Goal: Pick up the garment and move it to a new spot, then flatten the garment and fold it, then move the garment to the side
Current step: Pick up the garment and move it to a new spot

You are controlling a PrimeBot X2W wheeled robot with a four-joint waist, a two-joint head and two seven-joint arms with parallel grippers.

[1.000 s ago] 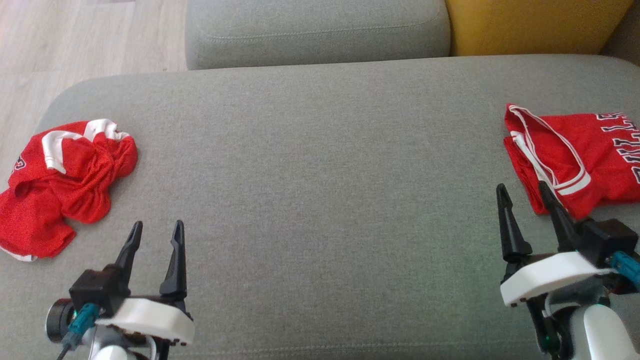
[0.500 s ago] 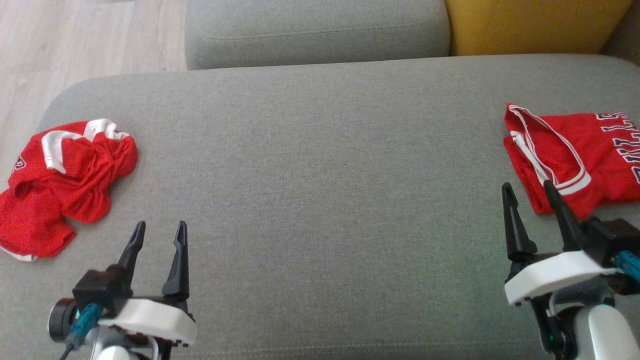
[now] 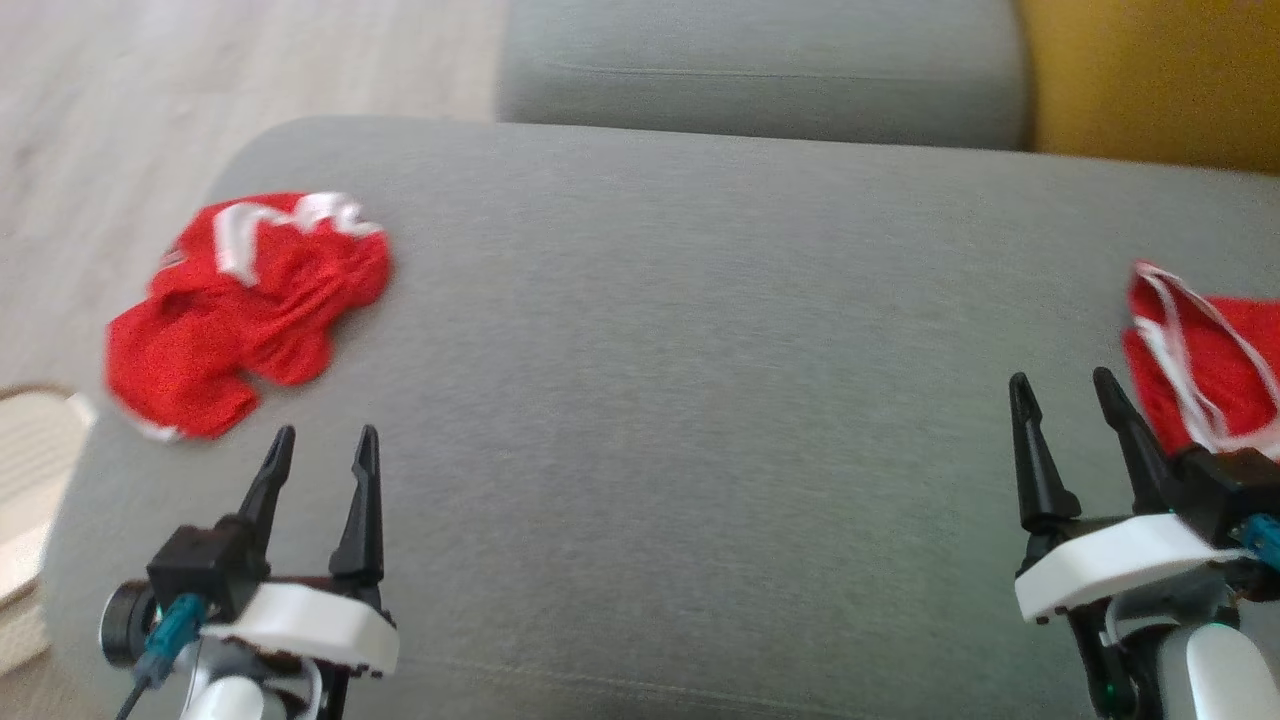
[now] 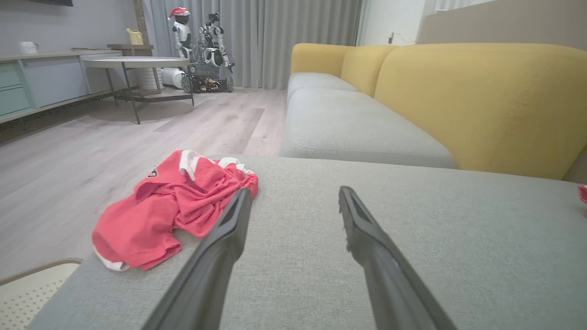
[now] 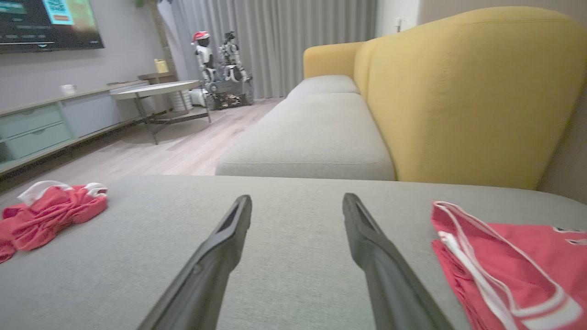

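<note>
At the far left, a pale perforated object (image 3: 28, 450) sits just beside the grey sofa seat (image 3: 700, 330), with wooden floor (image 3: 250, 60) beyond it. The crumpled red garment (image 3: 245, 315), trimmed in white, lies bunched near the seat's left edge, with nothing touching it. Just below it in the head view, the left tool (image 3: 326, 435) is held over the cushion. Its two dark fingers are spread apart and grip nothing, and their tips are near the garment's closer edge but apart from it. Toward the right, the right tool (image 3: 1060, 380) is likewise released, fingers parted and empty. Just beside its right finger lies a folded red garment (image 3: 1210, 370) with white banding, flat at the seat's right end, near the yellow backrest (image 3: 1150, 80).
</note>
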